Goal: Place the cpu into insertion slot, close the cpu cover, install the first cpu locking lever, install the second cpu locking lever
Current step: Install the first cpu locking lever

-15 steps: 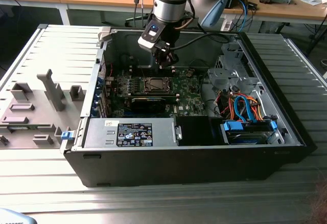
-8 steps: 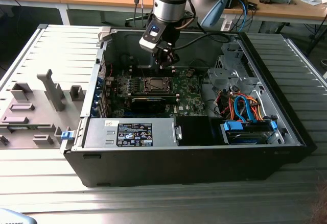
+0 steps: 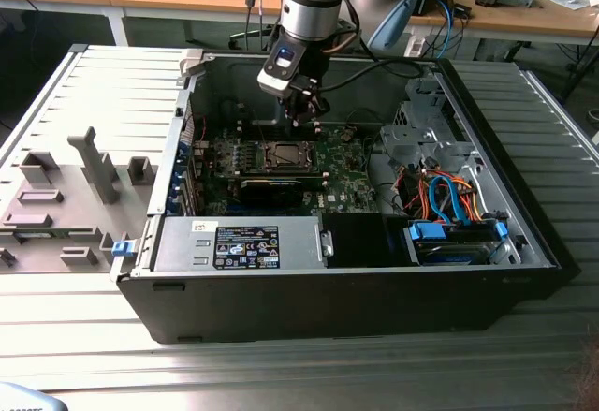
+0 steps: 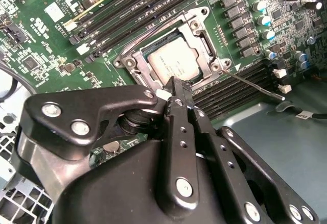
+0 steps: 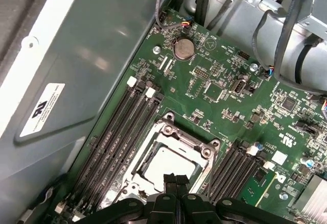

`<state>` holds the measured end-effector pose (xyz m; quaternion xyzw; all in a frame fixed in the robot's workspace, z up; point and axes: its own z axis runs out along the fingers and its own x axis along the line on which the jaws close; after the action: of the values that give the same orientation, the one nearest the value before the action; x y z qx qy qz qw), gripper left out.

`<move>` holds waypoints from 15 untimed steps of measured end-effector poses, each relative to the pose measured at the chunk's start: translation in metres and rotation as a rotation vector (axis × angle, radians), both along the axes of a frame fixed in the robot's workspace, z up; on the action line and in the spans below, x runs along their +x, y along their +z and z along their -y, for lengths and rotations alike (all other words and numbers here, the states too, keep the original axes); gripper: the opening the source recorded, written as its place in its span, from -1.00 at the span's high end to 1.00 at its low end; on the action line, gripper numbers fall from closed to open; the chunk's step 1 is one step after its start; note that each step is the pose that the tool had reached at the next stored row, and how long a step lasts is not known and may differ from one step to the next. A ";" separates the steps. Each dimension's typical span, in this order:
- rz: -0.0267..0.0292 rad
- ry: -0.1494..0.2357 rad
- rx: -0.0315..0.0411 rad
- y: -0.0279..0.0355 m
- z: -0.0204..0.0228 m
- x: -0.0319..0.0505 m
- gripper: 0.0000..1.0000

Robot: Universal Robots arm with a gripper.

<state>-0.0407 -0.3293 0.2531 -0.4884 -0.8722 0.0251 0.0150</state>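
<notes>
The cpu (image 4: 171, 60) (image 5: 166, 164) lies flat in the insertion slot (image 3: 285, 155) on the green motherboard. Its silvery top shows through the square opening of the cpu cover (image 4: 202, 40) (image 5: 191, 142), which lies down around it. A thin metal locking lever (image 4: 255, 84) sticks out sideways from one corner of the socket, unlatched. My gripper (image 3: 304, 121) (image 4: 173, 86) (image 5: 176, 179) hovers just above one edge of the socket. Its black fingertips are pressed together, shut, with nothing between them.
Long black memory slots (image 4: 127, 4) (image 5: 122, 127) flank the socket on both sides. The grey case wall (image 5: 87, 55) rises close by. Orange and blue cables (image 3: 449, 196) and a drive bay fill the exterior view's right; a power supply (image 3: 239, 242) sits in front.
</notes>
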 end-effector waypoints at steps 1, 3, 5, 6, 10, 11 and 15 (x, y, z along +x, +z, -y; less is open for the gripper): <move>0.0000 0.007 0.0000 0.0000 0.0000 0.0000 0.79; 0.0000 0.017 0.0000 0.0000 0.0000 0.0000 0.79; 0.0000 0.033 0.0000 0.0000 0.0000 0.0000 0.79; 0.0000 0.037 0.0000 0.0000 0.0000 0.0000 0.79; 0.0000 0.060 0.0000 0.0000 0.0000 0.0000 0.79; 0.0000 0.066 0.0001 0.0000 0.0000 0.0000 0.79; 0.0000 0.090 0.0000 0.0000 0.0000 0.0000 0.79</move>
<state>-0.0407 -0.3293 0.2531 -0.4485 -0.8933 0.0257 0.0138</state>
